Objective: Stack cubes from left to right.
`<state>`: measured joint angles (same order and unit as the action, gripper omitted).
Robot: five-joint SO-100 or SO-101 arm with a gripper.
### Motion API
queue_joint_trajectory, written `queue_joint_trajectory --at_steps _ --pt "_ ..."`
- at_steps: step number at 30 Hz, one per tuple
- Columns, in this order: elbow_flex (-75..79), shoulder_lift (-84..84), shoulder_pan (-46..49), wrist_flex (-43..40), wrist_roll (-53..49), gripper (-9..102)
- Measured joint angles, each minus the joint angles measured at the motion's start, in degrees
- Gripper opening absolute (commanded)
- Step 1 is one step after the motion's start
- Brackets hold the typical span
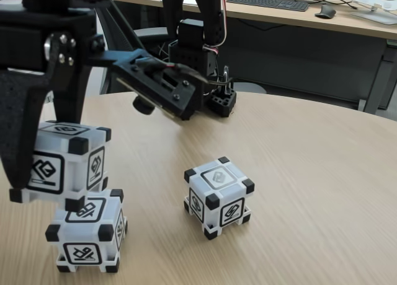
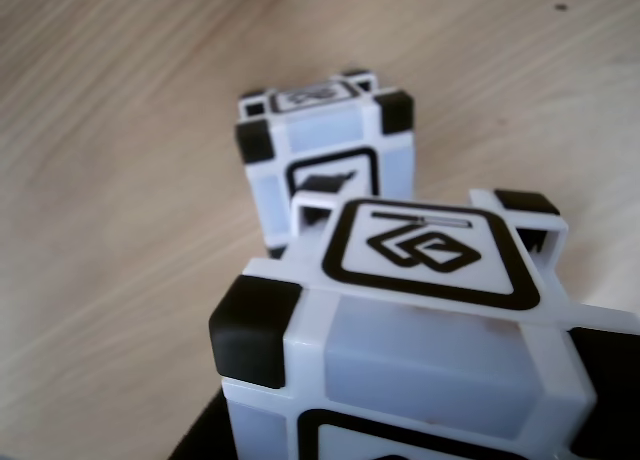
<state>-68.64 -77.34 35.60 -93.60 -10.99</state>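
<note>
Gripping one white plastic cube with black corners (image 1: pixel 68 158) above and slightly off its twin (image 1: pixel 87 232) at the round wooden table's (image 1: pixel 310 173) near left edge, the black gripper (image 1: pixel 25 173) seems mid-stacking; next comes squaring and lowering, the third cube (image 1: pixel 218 196) waiting mid-table.

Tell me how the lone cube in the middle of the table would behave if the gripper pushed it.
The lone cube looks like rigid plastic, so it probably won't flex. Its flat base rests on the table, so it should slide rather than roll. A push near its top might tip it.
</note>
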Motion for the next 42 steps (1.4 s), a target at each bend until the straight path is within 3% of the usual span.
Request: queue_joint_trajectory --at_steps 26,28,31,33,42 --pt "0.0 4.31 0.0 0.0 -0.35 1" --pt "0.0 4.31 -0.09 0.0 -0.35 7" --pt "0.0 4.31 -1.05 0.0 -1.32 30" --pt "0.0 4.31 -1.85 0.0 -1.93 36" --pt "0.0 4.31 -2.46 0.0 -2.81 43"
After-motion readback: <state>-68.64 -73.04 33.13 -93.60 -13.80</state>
